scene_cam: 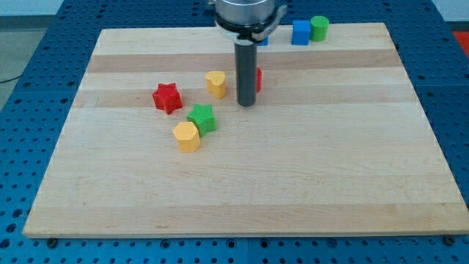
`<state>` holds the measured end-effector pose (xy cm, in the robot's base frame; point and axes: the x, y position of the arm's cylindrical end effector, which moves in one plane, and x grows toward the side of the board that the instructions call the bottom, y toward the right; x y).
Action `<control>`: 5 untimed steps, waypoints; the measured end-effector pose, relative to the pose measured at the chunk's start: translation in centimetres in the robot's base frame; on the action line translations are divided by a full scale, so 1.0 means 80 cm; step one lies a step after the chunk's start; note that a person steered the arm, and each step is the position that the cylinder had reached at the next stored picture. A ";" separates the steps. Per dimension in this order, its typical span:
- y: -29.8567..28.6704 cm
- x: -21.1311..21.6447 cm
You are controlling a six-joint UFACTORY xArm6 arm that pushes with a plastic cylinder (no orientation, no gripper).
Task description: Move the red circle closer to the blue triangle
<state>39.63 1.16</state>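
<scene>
The red circle (258, 79) lies on the wooden board (308, 169), above the middle, mostly hidden behind my rod; only its right edge shows. My tip (246, 104) rests on the board just below and left of it, close to or touching it. A sliver of a blue block (263, 40) shows near the board's top edge, right of the arm's housing; it looks like the blue triangle, but its shape is hidden. It sits straight above the red circle.
A yellow heart (215, 83) lies just left of the rod. A red star (167, 97), green star (201, 117) and yellow hexagon (187, 136) cluster further left. A blue cube (300, 33) and green circle (319, 28) sit at the top edge.
</scene>
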 end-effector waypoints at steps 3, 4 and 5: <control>-0.010 -0.079; 0.005 -0.083; 0.016 -0.096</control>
<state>31.93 2.41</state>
